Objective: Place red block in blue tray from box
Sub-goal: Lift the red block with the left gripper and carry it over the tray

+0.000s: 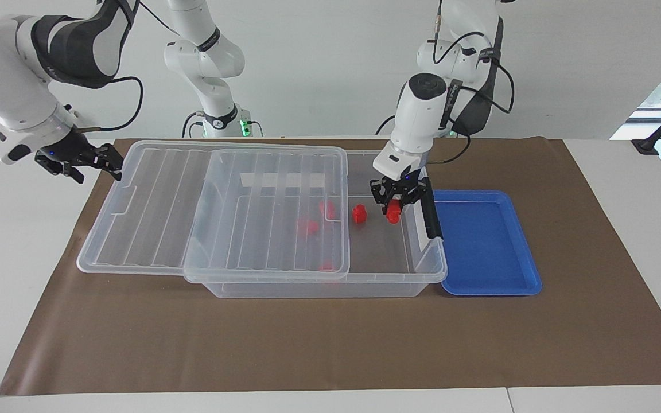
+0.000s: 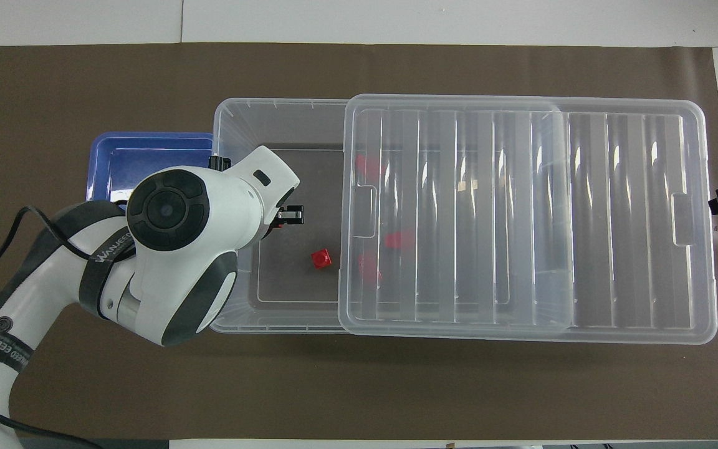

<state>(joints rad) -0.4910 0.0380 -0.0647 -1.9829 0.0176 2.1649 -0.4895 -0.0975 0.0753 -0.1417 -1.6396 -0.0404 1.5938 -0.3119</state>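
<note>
The clear box (image 1: 422,269) lies along the table, its ribbed lid (image 1: 152,212) slid toward the right arm's end, leaving the other end uncovered. My left gripper (image 1: 393,213) reaches down into the uncovered end, shut on a red block (image 1: 393,217). In the overhead view the left arm covers this block. A second red block (image 1: 359,213) (image 2: 321,259) lies loose on the box floor beside it. Three more show dimly under the lid (image 2: 521,218). The blue tray (image 1: 485,241) (image 2: 122,156) stands against the box's end and holds nothing. My right gripper (image 1: 86,163) waits open beside the lid's end.
A black clip (image 1: 431,215) sits on the box's end next to the tray. A brown mat (image 1: 307,344) covers the table under everything. The lid overhangs the box toward the right arm's end.
</note>
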